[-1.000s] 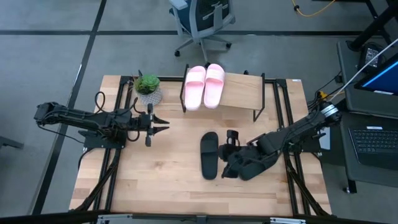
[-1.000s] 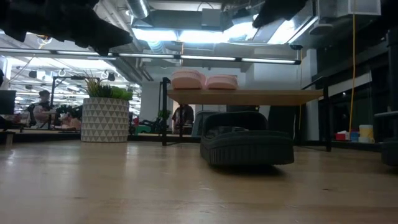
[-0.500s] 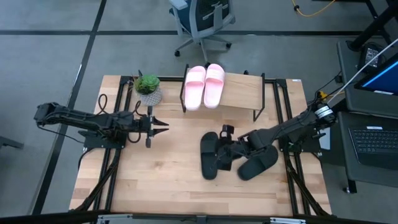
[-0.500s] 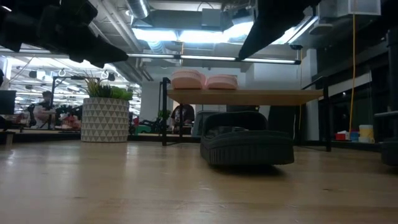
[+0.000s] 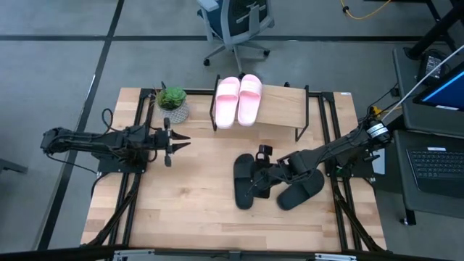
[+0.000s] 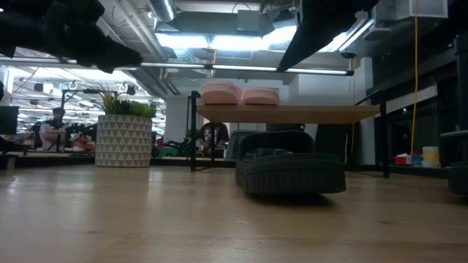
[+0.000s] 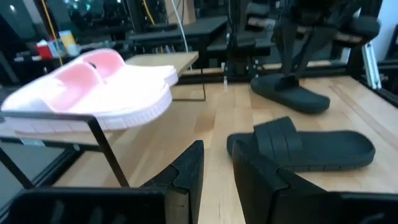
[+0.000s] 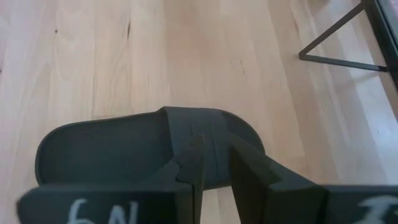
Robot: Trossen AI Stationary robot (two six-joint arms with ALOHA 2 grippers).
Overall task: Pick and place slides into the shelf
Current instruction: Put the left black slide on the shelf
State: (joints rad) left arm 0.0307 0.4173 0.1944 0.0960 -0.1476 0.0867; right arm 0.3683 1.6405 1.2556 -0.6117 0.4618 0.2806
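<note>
Here the right gripper [image 5: 257, 183] hangs over the nearer black slide [image 5: 244, 180], its two fingers [image 8: 252, 171] a narrow gap apart and well above the slide's wide strap [image 8: 196, 134]; nothing is clamped between them. The second black slide [image 5: 300, 191] lies just beside it toward the table's right edge, partly under the right arm. Both black slides sit on the tabletop [image 5: 188, 210] in front of the shelf [image 5: 283, 109], a little right of its middle.

The left gripper [image 5: 178, 142] waits above the table's left half, near the potted plant [image 5: 172, 102] at the far left corner, fingers a small gap apart and empty.

The two pink slides [image 5: 238, 100] already rest side by side on the left end of the shelf's plank. So the step in hand looks like the pick of the first black slide: the fingers probably need to drop around the strap and close, then lift and carry the slide to the shelf.

The right part of the plank is bare, which leaves room there. The shelf's thin black frame legs [image 5: 299, 134] stand between slide and plank, so the carry likely has to rise above the plank's front edge before moving in, and stay off the pink pair.
</note>
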